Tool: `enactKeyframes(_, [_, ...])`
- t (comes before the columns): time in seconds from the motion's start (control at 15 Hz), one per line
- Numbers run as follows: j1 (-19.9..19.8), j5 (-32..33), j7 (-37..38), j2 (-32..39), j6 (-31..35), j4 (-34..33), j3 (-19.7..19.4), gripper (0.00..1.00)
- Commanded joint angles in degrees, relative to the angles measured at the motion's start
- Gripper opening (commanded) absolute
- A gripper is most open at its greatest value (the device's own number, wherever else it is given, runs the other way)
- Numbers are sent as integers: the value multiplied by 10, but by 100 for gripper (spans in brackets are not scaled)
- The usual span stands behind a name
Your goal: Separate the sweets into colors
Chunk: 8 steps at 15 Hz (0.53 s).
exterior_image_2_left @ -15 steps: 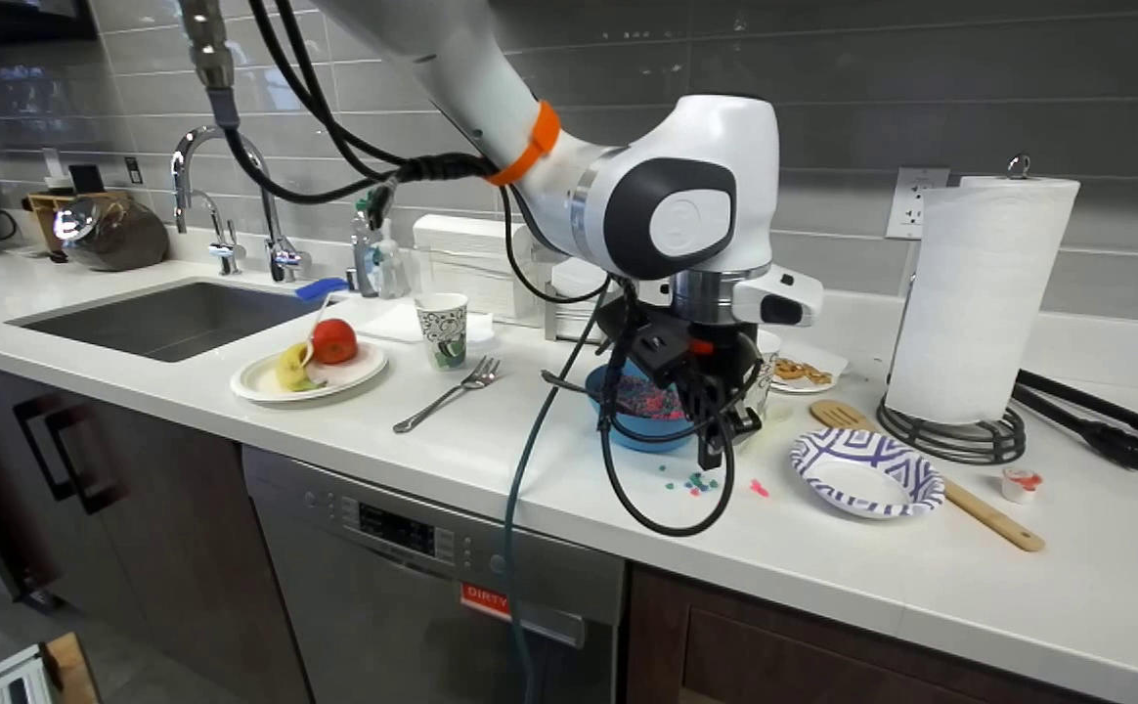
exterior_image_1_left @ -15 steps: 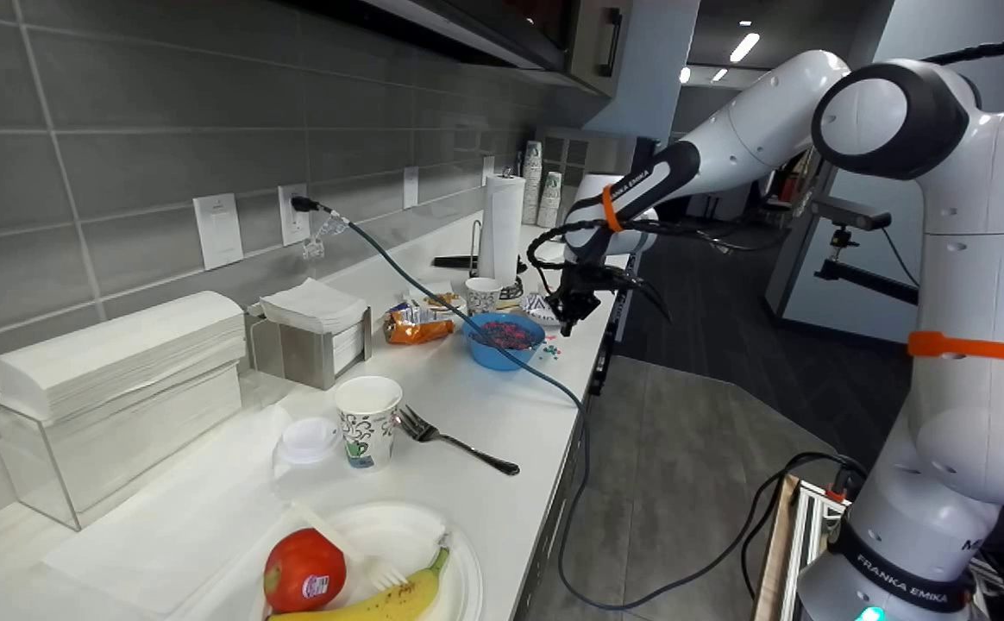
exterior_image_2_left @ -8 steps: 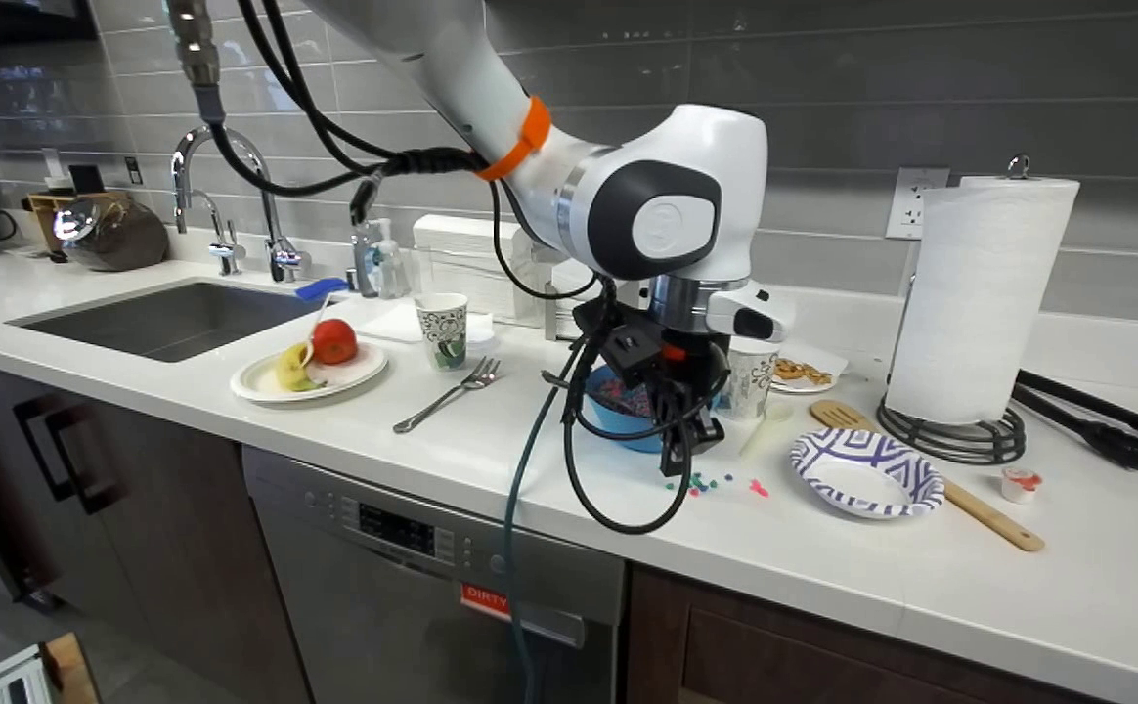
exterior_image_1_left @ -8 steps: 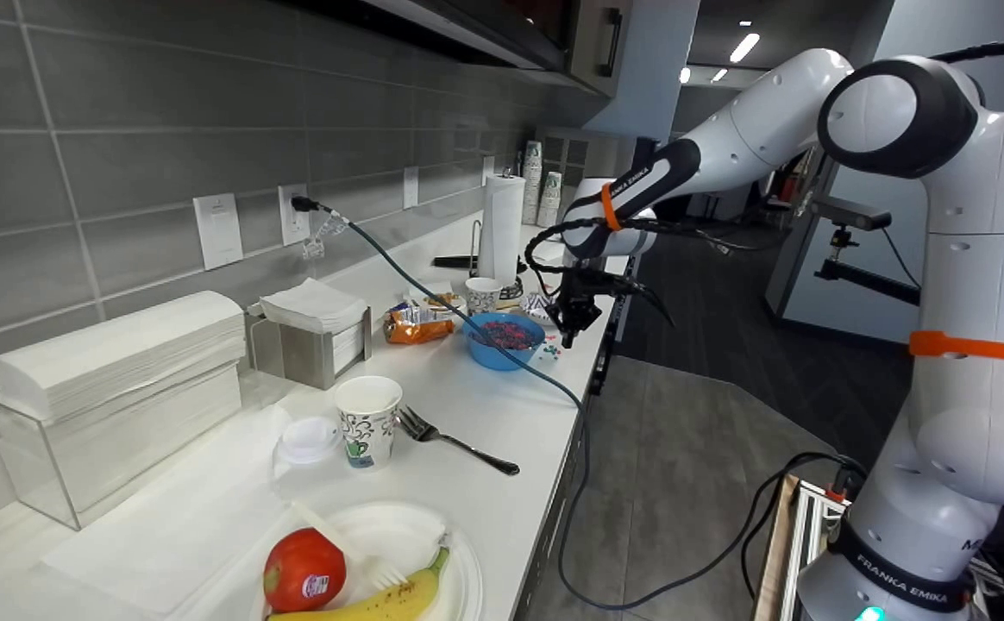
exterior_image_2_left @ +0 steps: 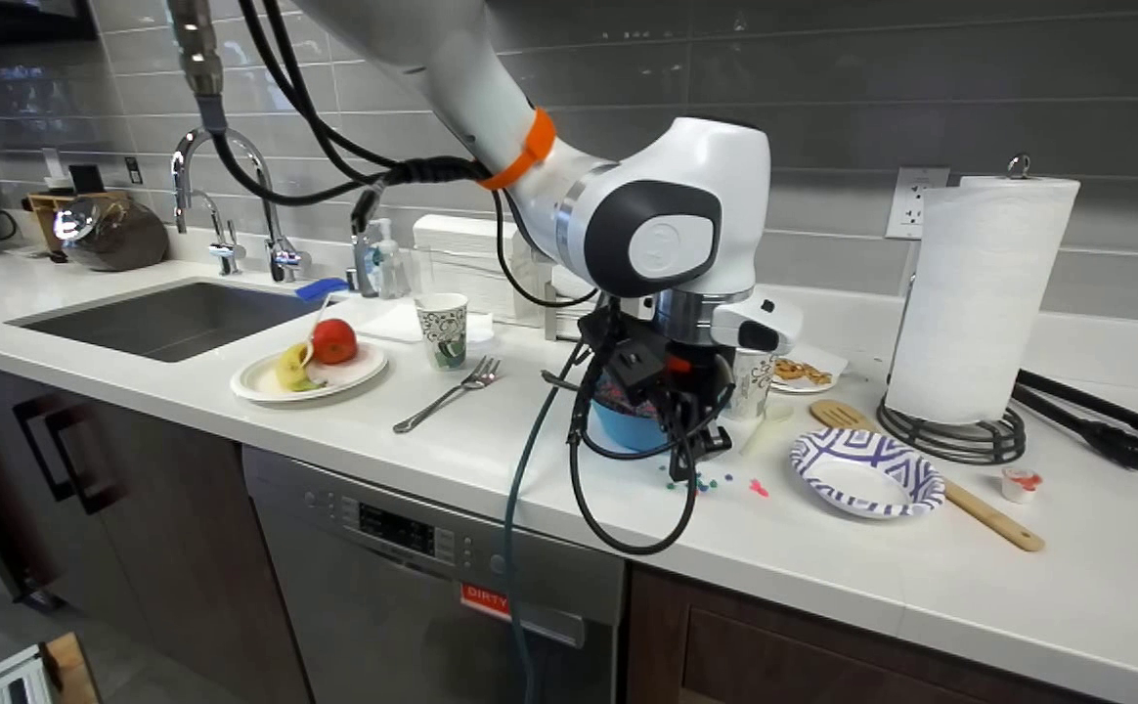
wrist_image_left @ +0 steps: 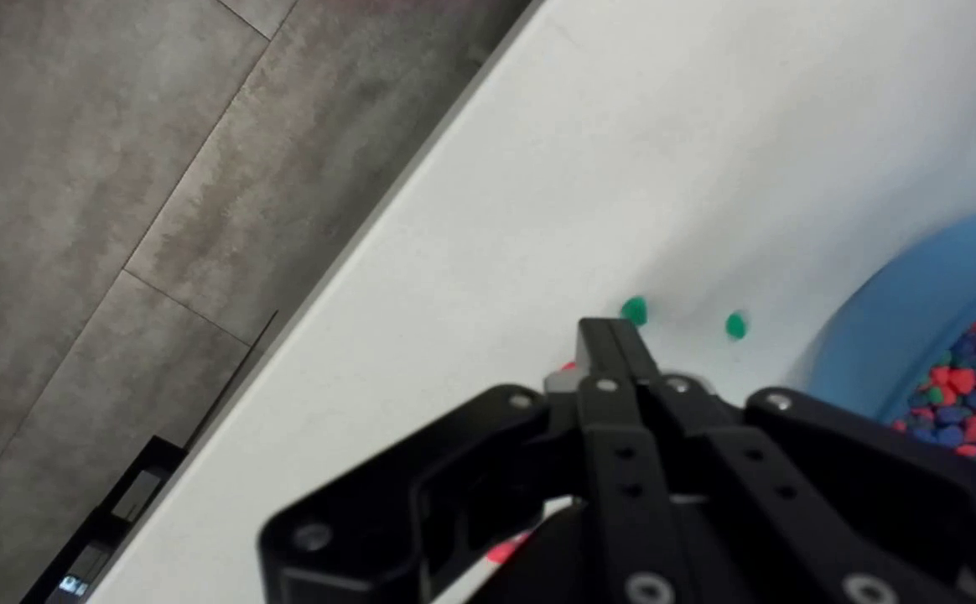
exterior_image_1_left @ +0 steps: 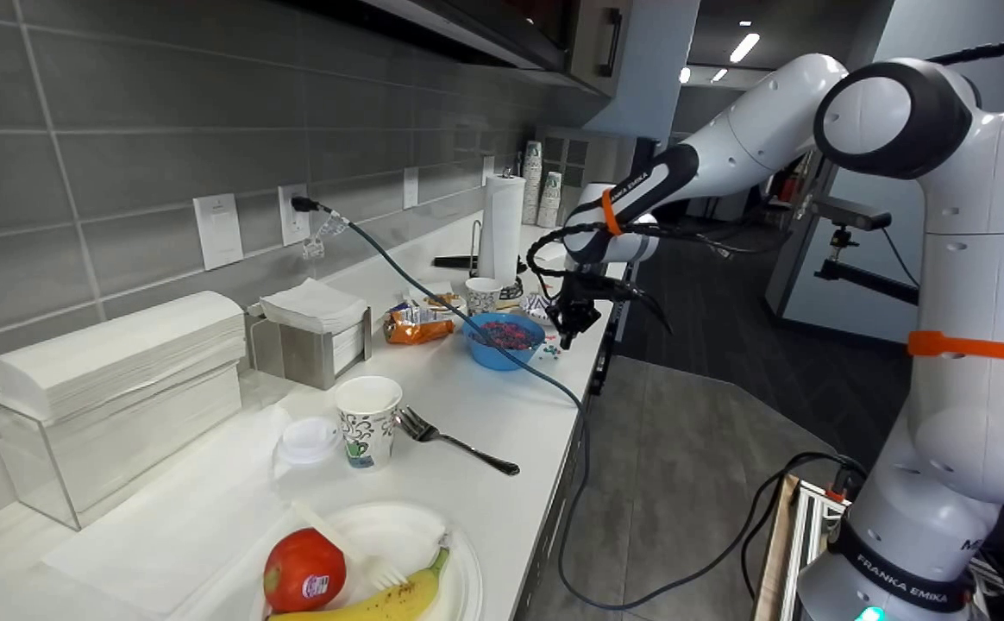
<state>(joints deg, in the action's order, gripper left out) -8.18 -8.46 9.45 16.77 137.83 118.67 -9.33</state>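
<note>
1. Your gripper (wrist_image_left: 615, 335) has its jaws pressed together, the two fingertips (wrist_image_left: 595, 340) side by side in the wrist view, close above the counter (wrist_image_left: 454, 277); whether they touch it you cannot judge.
2. Right past your tips lies a green sweet (wrist_image_left: 635, 311), and a second green sweet (wrist_image_left: 736, 325) lies a little farther on, toward the blue bowl (wrist_image_left: 865, 327).
3. A red sweet (wrist_image_left: 568, 367) peeks out from behind the fingertips, and a pinkish-red piece (wrist_image_left: 505, 549) shows partly under the gripper's linkage.
4. In an exterior view you see loose green, blue and red sweets (exterior_image_2_left: 703, 485) scattered on the counter around the tip, with pink ones (exterior_image_2_left: 758, 487) just apart, toward the patterned bowl (exterior_image_2_left: 867, 481).
5. Beside your gripper the blue bowl stands upright, holding a mix of red, blue and green sweets (wrist_image_left: 957, 411); a metal handle (exterior_image_2_left: 559, 380) juts past its rim.
6. Beyond it you have a paper cup (exterior_image_2_left: 751, 383), and a wooden spatula (exterior_image_2_left: 994, 518) lies by the patterned bowl, with an upright roll of paper towels (exterior_image_2_left: 989, 293) behind.
7. Well apart, a fork (exterior_image_2_left: 461, 385) lies on the counter near another paper cup (exterior_image_2_left: 443, 332), and a white plate (exterior_image_2_left: 369, 370) carries a banana (exterior_image_2_left: 292, 370) and a round red fruit (exterior_image_2_left: 334, 341).
</note>
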Motion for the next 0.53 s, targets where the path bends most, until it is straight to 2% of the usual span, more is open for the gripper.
enactKeyframes(0.0, [-15, -26, -28, 7, 31, 8, 10, 0])
enactKeyframes(0.47, [-31, -60, -76, 22, 60, 9, 22, 0])
